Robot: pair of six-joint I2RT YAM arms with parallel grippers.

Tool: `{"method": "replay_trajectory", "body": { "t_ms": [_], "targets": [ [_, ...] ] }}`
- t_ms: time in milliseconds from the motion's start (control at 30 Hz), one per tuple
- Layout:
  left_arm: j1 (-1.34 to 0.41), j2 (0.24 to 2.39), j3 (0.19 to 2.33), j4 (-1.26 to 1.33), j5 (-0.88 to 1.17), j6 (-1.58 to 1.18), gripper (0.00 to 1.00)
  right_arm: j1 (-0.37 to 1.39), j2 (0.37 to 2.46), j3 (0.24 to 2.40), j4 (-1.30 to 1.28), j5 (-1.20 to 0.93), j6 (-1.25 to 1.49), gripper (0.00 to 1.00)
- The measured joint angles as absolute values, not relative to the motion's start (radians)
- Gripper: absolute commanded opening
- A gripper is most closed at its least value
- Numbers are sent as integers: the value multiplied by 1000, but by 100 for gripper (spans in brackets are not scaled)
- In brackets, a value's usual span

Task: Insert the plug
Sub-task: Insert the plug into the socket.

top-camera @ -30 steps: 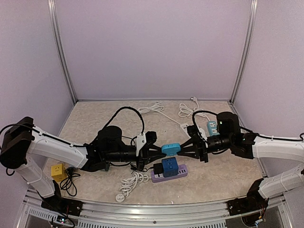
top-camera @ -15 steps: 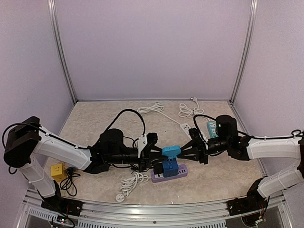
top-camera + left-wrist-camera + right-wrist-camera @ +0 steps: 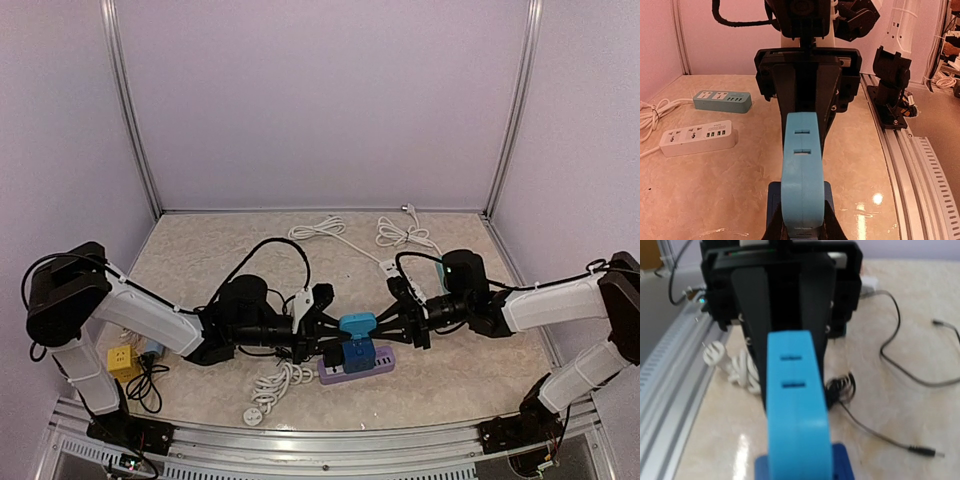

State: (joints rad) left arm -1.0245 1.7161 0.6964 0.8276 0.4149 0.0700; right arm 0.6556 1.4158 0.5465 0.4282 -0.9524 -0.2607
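While they face each other, the left end effector and the right end effector each clench one end of the light-blue plug. It hangs between them, just over the dark-blue adapter. The adapter sits below both on the purple power strip, which lies on the worktop.

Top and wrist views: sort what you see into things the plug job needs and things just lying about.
Job in hand:
- light blue plug, gripped by the left fingers and right fingers
- dark blue adapter below it
- purple power strip under that

Lying about:
- yellow cube
- white coiled cable
- white power strip
- teal power strip
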Motion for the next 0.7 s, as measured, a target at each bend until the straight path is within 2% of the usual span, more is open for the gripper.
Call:
{"method": "replay_trajectory", "body": {
  "t_ms": [700],
  "targets": [
    [-1038, 1776, 708, 837, 357, 104, 0, 649, 1440, 541, 379, -900, -309, 0]
  ]
}}
